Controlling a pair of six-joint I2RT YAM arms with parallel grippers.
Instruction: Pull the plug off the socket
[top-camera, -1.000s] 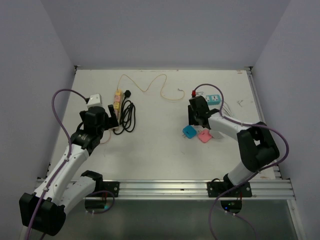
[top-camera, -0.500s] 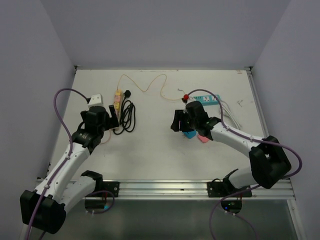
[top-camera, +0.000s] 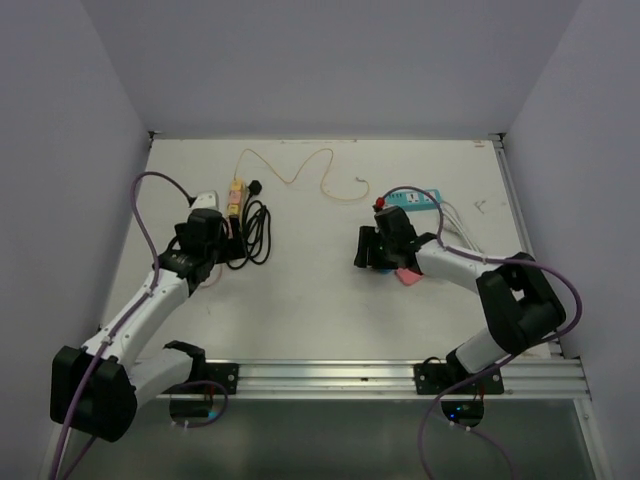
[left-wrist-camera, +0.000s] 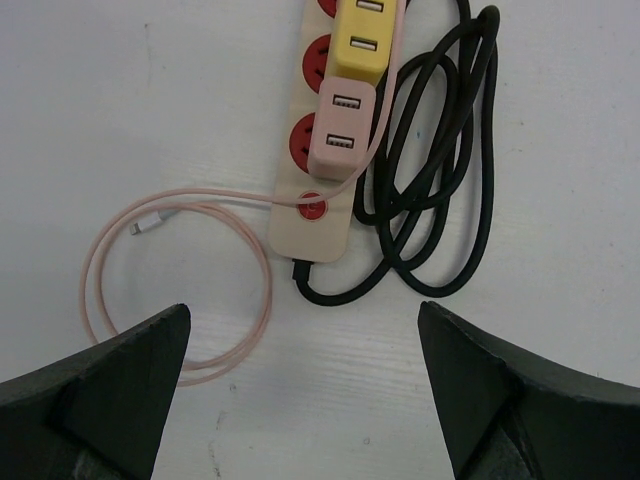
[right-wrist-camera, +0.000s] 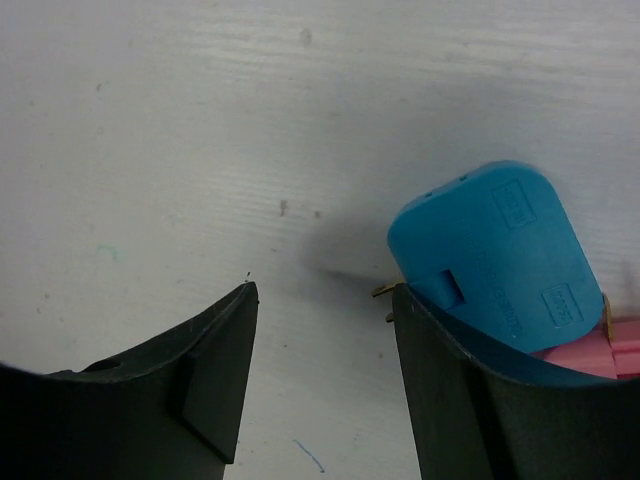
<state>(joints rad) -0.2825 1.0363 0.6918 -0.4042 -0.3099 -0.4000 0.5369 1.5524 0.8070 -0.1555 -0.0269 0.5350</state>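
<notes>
**Pink plug (left-wrist-camera: 341, 140) seated in beige power strip (left-wrist-camera: 312, 215)**

Its glossy, rounded body is shown best by the left wrist view; the left gripper (left-wrist-camera: 302, 320) is spread wide near the strip's end. A loose blue plug (right-wrist-camera: 490, 250) with brass pins (right-wrist-camera: 385, 292) is revealed by the right wrist view, beside the parted right gripper (right-wrist-camera: 322, 295).
</notes>
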